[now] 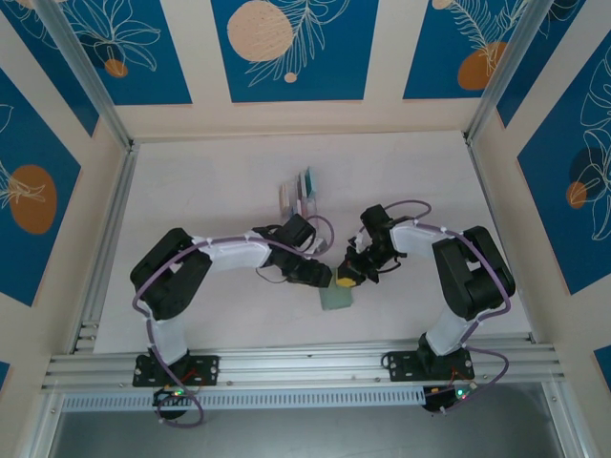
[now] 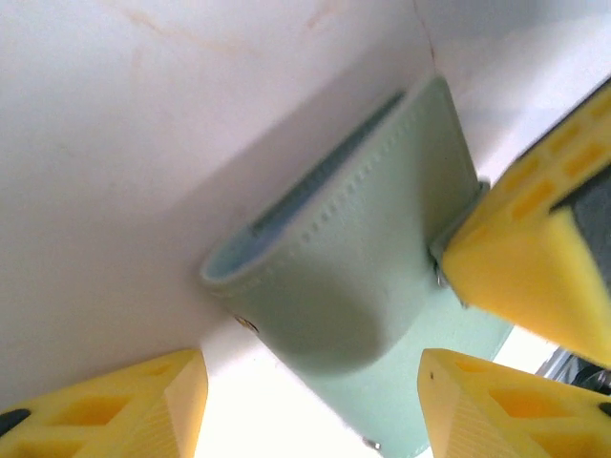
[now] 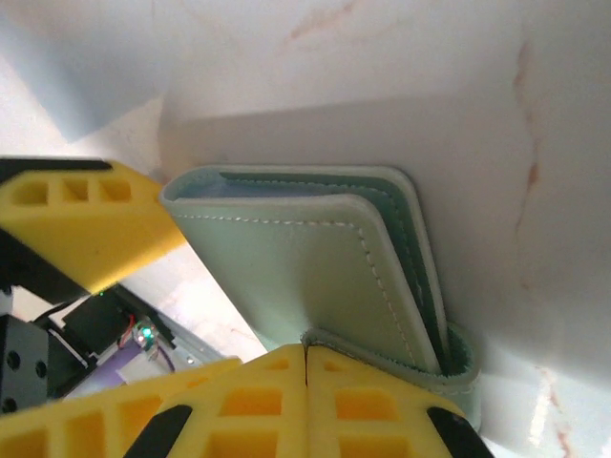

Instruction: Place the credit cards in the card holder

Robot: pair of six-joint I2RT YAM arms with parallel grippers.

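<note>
Right pincer (image 3: 305,351) first: its yellow pads are pressed flat together, and it looks like they've nipped the snap tab (image 3: 401,355) of the card holder (image 3: 286,267) right where the tab wraps round the fold. The left pincer (image 2: 310,382) is the opposite, with pads spread apart and nothing between them, hovering just short of the sage-green cover. The holder lies on the white counter (image 1: 210,191) between the two pincers, mostly folded, with a sliver of pale blue pocket peeking out at its open edge. The credit cards (image 1: 305,191) are well apart from all this, standing in the clear slotted rack (image 1: 286,198) toward the far side, so none are in yet. My read is that the step in hand is getting the wallet opened up. To do it well, I'd have the right side hold that tab low and steady as an anchor. The left should slip one pad under the free edge of the top flap rather than pushing down on the cover. That soft cover will probably bow or skate across the counter if it's shoved. Can't tell whether the snap is fully undone, so I'd peel slowly.
</note>
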